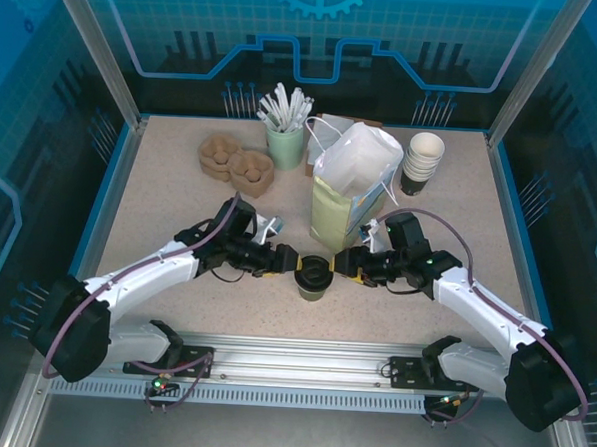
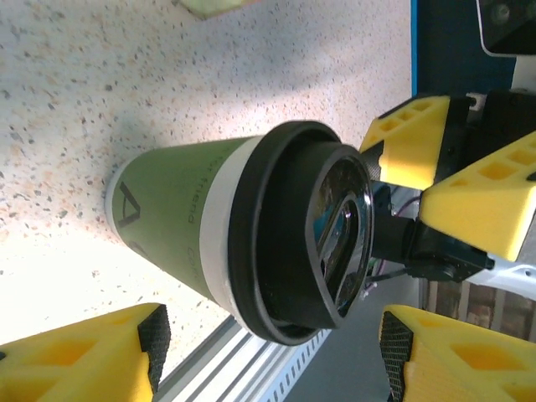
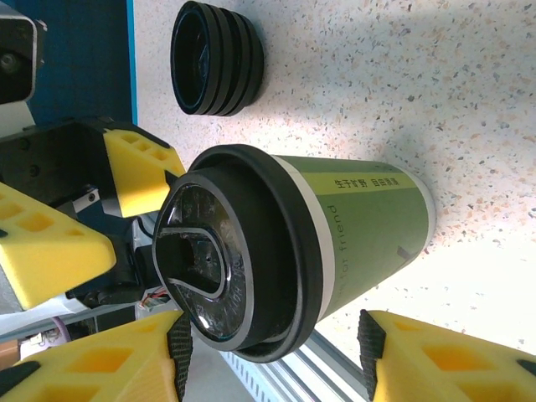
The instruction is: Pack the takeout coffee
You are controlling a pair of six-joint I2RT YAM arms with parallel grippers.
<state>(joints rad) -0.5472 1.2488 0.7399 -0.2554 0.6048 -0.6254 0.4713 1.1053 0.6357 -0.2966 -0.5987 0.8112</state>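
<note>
One speckled table (image 1: 159, 216) under everything on the top cam. Two arms next, left arm (image 1: 156, 271) and right arm (image 1: 475, 298), stretched in to meet near the front edge, 6 o'clock on the tabletop.

Paper bag (image 1: 357, 161), white up top and pale green lower, stands mid-table, 12 o'clock from the coffee cup (image 1: 314, 277). Brown pulp carriers (image 1: 237, 162) sit at approx 10 o'clock, a green holder (image 1: 285, 141) w/ white sticks at 11, and a stack of paper cups (image 1: 422, 162) at 1.

Now the coffee cup itself: green, white band, black lid on, upright on the table betw. the two grippers. Left gripper (image 1: 285, 261) is at its 9 o'clock, right gripper (image 1: 344, 266) at its 3.

Top cam is too small to read the jaws, so over to the wrist cams. Left wrist cam: yellow fingers (image 2: 84, 360) spread wide, cup out in front, pads off it. Right wrist cam: same story, fingers (image 3: 452, 360) wide apart, no pinch on the cup. This cam also picks up printed text on the cup wall and a stack of black lids (image 3: 216, 57) on the table past it.
</note>
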